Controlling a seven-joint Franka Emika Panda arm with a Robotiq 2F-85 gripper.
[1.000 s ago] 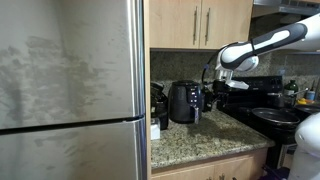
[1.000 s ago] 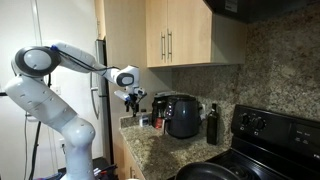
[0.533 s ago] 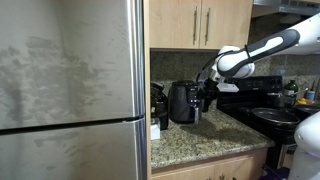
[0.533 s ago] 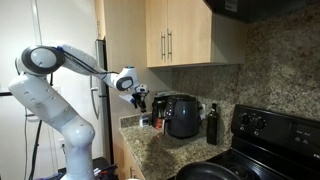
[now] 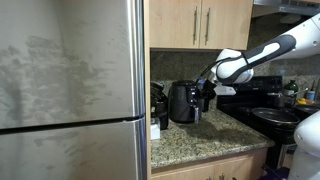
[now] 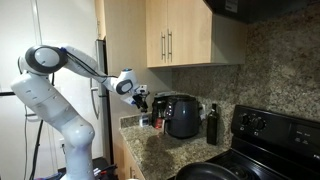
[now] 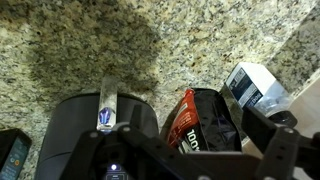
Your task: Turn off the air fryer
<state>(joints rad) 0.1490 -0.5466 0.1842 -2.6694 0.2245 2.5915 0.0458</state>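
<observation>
Gripper (image 5: 208,93) hangs mid-frame near air fryer (image 5: 183,102); jaws fully open. No contact evident, switch-off apparently still to do.

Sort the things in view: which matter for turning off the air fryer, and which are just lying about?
For the job: air fryer; gripper.
Lying about: dark bottle; red bag; white box; stove; fridge.

Arm (image 6: 62,112): glossy white rounded segments, dark bands at joints. Gripper (image 6: 141,99): matte black, angular linkage frame.
</observation>
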